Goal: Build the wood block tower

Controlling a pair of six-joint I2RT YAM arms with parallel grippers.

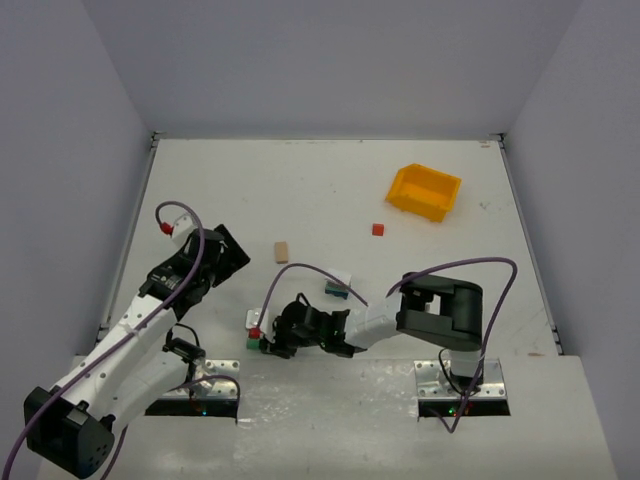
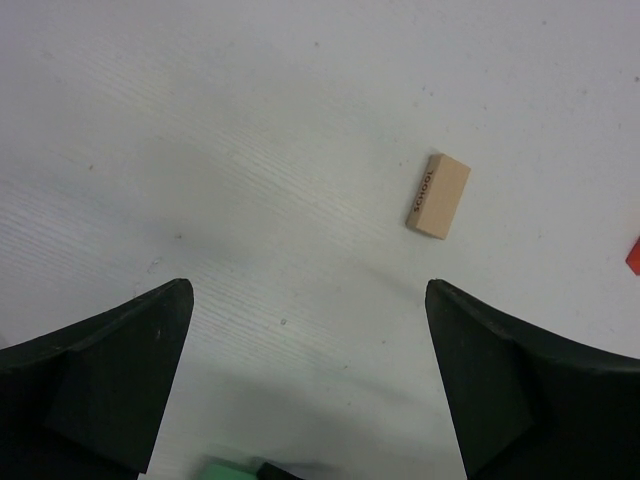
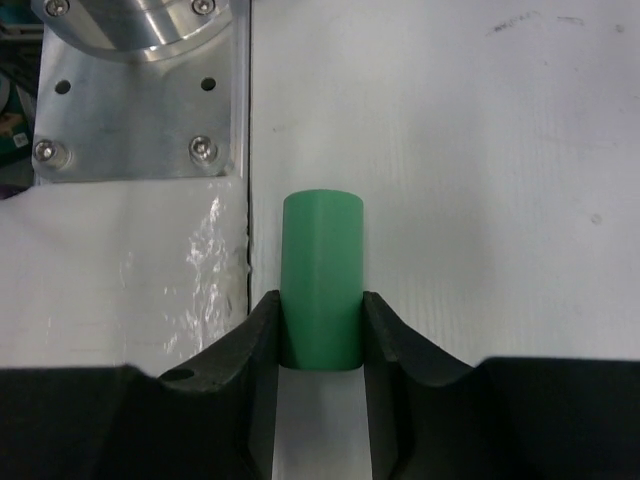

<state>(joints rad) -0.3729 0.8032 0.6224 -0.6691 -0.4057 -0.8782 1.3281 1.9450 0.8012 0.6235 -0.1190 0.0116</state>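
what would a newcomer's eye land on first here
Probably the bright yellow bin at the far right of the white table. Next, the right pincer is shut on a green cylinder block beside a metal mounting plate. The left pincer hangs open, with a tan block printed SCHOOL lying ahead of it.

Green cylinder [image 3: 320,285], tan block [image 2: 438,195] — yellow bin [image 1: 424,191].
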